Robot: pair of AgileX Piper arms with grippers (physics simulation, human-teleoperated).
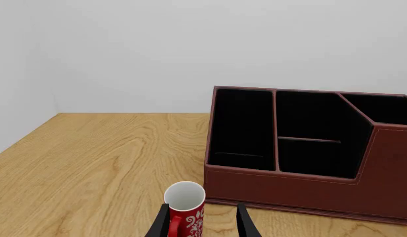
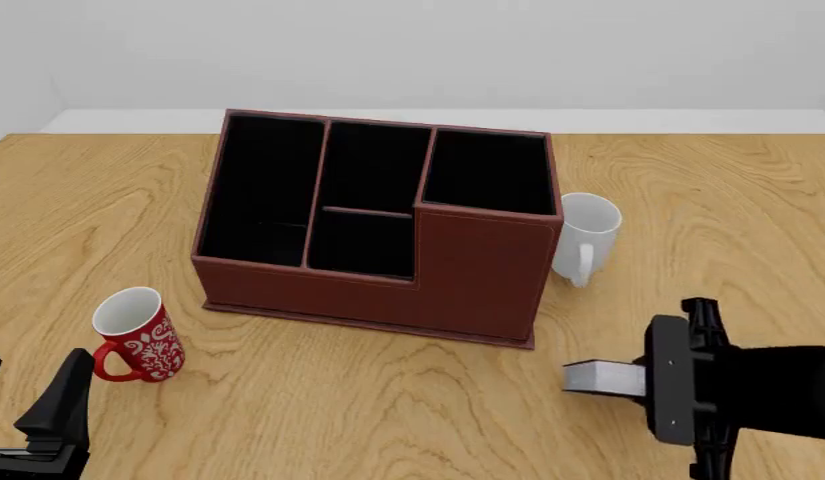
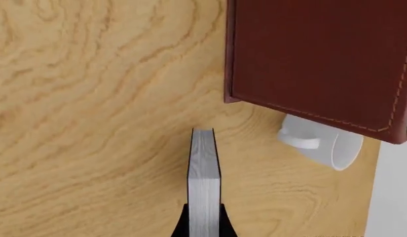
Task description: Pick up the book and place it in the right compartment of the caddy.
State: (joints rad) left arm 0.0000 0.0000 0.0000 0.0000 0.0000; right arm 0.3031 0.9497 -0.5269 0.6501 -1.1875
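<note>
Here the right gripper [image 3: 204, 219] clamps the book [image 3: 204, 163], which juts out past its fingertips.

I hold the black book [image 2: 596, 376], white page edges showing, near the counter's front edge; reddish-brown caddy [image 2: 479, 275] mid-counter, right compartment [image 2: 488, 172] black-lined.

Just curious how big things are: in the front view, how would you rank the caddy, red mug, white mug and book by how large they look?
1. Caddy, by far.
2-3. Red mug and white mug: look alike.
4. Book, though partly hidden by the right arm.
</note>
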